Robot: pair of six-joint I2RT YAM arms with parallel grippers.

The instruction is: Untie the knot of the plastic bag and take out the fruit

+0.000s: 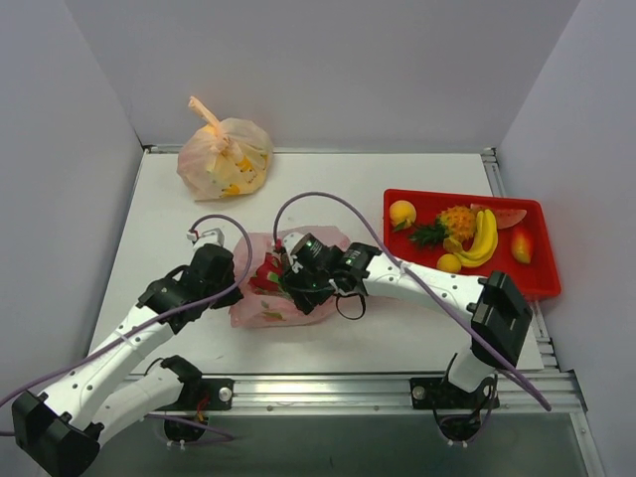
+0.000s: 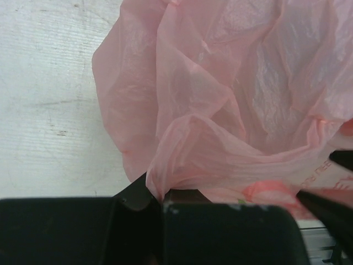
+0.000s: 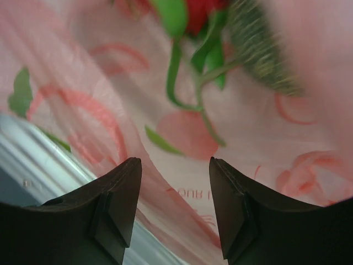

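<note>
The pink plastic bag (image 1: 260,306) lies slumped in the middle of the table with its mouth loose; no knot shows. My left gripper (image 1: 237,290) is shut on a fold of the bag's rim (image 2: 182,138), pinched at the left gripper (image 2: 160,196). My right gripper (image 1: 288,282) reaches into the bag from the right. In the right wrist view the right gripper (image 3: 174,171) stands open with printed plastic (image 3: 187,193) behind the gap. A pink-red dragon fruit (image 1: 266,273) with green leaves (image 3: 190,16) lies inside, just beyond the fingertips.
A red tray (image 1: 527,278) at the right holds a pineapple (image 1: 455,223), a banana bunch (image 1: 484,238), oranges and a watermelon slice. A tied yellowish-orange bag (image 1: 225,159) sits at the back left. The metal rail (image 1: 328,388) runs along the near edge.
</note>
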